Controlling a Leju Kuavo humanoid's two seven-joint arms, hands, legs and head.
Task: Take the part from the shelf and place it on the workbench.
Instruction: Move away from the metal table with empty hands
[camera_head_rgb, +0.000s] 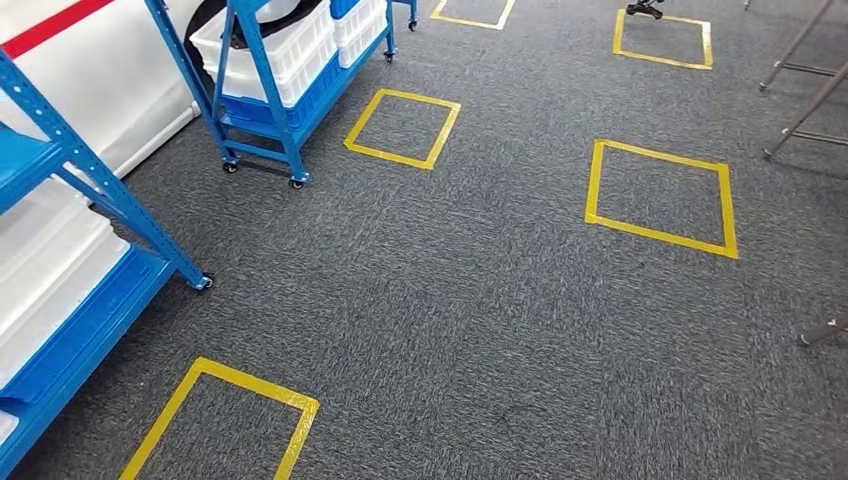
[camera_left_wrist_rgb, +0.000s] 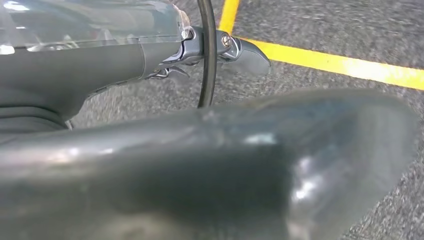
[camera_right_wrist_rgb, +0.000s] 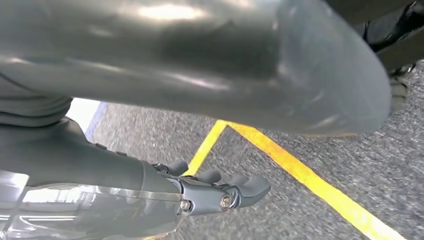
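**Hands hang over the floor, holding nothing**

Left hand (camera_left_wrist_rgb: 150, 65), left wrist view: fingers (camera_left_wrist_rgb: 245, 55) extended, nothing held, above grey carpet (camera_left_wrist_rgb: 325, 30) beside yellow tape (camera_left_wrist_rgb: 350, 67).

Right wrist view: right hand (camera_right_wrist_rgb: 150, 185) likewise, fingers (camera_right_wrist_rgb: 245, 190) straight and free.

Head view: blue shelf (camera_head_rgb: 255, 100) carrying white bins (camera_head_rgb: 270, 55) stands upper left; nearer blue rack (camera_head_rgb: 90, 190) at left edge. Cannot tell the part within the bins.

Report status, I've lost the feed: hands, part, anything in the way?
Left hand empty, fingers straight, over carpet. Right hand the same. Part unseen; blue shelf of white bins at left. Yellow tape squares ahead, nothing blocking.
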